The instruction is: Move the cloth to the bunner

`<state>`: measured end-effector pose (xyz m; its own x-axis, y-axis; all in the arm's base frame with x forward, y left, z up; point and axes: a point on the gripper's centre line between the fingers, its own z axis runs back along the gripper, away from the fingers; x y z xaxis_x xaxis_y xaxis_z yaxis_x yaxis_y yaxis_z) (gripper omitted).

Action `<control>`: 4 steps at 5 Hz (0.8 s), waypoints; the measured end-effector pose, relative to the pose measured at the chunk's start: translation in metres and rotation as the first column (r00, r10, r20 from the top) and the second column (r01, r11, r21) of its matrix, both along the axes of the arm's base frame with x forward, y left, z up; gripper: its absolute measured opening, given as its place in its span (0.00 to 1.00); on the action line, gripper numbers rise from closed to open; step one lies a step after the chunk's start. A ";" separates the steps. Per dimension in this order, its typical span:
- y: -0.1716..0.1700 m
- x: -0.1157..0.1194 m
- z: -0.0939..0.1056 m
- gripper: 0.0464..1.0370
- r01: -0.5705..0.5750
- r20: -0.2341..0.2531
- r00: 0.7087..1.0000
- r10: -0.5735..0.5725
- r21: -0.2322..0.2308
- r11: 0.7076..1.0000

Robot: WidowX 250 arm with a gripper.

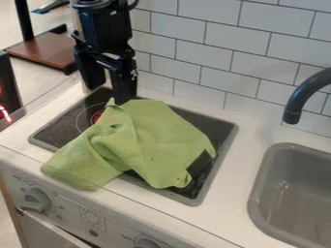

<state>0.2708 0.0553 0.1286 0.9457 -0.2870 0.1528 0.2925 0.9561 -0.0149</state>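
Camera view of a toy kitchen; positions are given relative to the cooktop [61, 124], with left and right as they appear in the view. The green cloth [152, 140] lies loosely spread on the cooktop, covering much of its middle and front. Its lower left part drapes across the front rim onto the white surface [236, 169], towards the edge above the control panel [72, 215]. Folds gather on the left half of the cloth, whereas the right half lies flatter, within the cooktop's right rim. A reddish burner mark [97, 117] is partly visible beside the cloth's left margin.

The black end effector [109, 96] hangs down over the cooktop's far corner, at the far edge of the cloth. Its fingers stand wide, with a gap between them and no cloth clamped across it; the right finger's tip overlaps the cloth's edge, though whether the two touch cannot be told.

Right of the cooktop, a grey sink [260, 184] is set into the surface, with a dark curved faucet [298, 99] above its far side. Behind the cooktop rises a white tiled wall [213, 48]. Below its front are a left knob [37, 199] and a second knob [148, 242], the latter cut off by the lower border.
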 end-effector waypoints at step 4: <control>-0.011 0.029 -0.088 0.96 -0.143 -0.070 0.986 0.149 0.084 0.986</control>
<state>0.2997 0.0448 0.0406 0.9862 -0.1536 0.0621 0.1510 0.9875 0.0450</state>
